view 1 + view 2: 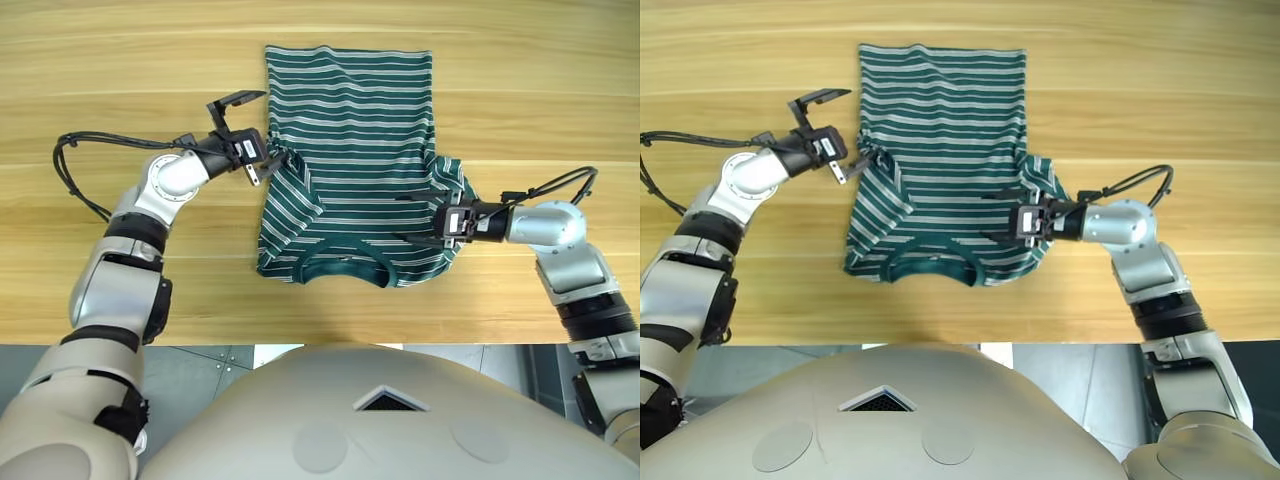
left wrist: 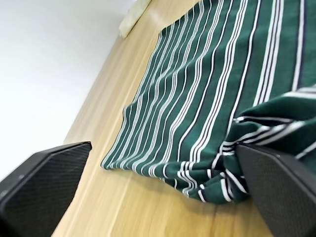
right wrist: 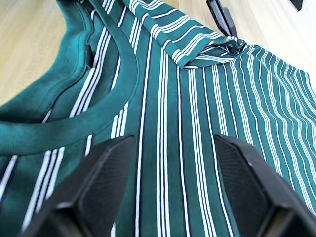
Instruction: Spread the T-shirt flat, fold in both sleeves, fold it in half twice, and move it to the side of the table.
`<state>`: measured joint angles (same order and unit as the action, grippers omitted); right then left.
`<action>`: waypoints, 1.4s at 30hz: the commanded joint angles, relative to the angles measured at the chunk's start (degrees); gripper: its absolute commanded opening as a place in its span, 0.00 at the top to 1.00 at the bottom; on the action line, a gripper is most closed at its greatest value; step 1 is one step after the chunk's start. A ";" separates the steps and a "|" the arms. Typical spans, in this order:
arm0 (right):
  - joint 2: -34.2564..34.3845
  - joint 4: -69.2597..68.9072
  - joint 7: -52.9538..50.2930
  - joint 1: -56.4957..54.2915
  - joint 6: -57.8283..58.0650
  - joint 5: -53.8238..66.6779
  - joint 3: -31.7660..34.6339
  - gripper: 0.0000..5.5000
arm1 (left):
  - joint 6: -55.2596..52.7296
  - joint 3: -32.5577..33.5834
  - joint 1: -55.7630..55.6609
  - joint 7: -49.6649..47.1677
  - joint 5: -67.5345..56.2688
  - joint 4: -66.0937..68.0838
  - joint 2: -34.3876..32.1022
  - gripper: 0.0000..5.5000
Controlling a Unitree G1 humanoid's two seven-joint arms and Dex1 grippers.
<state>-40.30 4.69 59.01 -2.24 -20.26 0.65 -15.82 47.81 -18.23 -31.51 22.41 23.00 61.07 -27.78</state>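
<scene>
In the head views, a green T-shirt [image 1: 350, 130] with white stripes lay on a pale wooden table [image 1: 120, 60], with its hem on the far side and its collar [image 1: 345, 262] toward the robot. The left sleeve [image 1: 295, 185] was bunched inward and the right sleeve [image 1: 450, 180] still stuck out at the shirt's right side. The left gripper [image 1: 262, 130] sat at the shirt's left edge, fingers spread wide and clasping nothing. The right gripper [image 1: 398, 217] hovered over the lower right part, fingers apart and empty. A white label [image 1: 455, 222] on it carried print too small to read. A black cable [image 1: 75, 150] looped over the wood beside the left arm. Grey floor [image 1: 200, 360] showed below the table's near edge.

In the left wrist view, one dark finger touched the bunched cloth and the other stood over bare wood. A pale wall [image 2: 49, 59] lay beyond the table.

In the right wrist view, both fingers hung just above the stripes beside the collar.
</scene>
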 commanded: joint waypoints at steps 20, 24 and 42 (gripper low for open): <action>-1.58 -2.06 0.01 0.04 0.21 2.18 4.64 0.37 | 1.98 0.55 2.81 14.86 -11.13 -1.76 0.02 0.02; -2.43 -2.78 -0.63 0.75 -0.47 3.20 6.54 0.26 | 0.28 0.07 1.89 9.18 -5.92 -1.44 -2.44 0.02; -12.53 9.56 -20.01 11.99 1.66 -16.33 17.56 0.09 | -0.18 4.55 9.33 23.95 -23.47 -17.28 -2.52 0.02</action>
<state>-53.19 13.87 39.65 8.91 -19.20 -14.63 3.29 48.62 -14.53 -22.42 45.50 -0.06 44.77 -30.18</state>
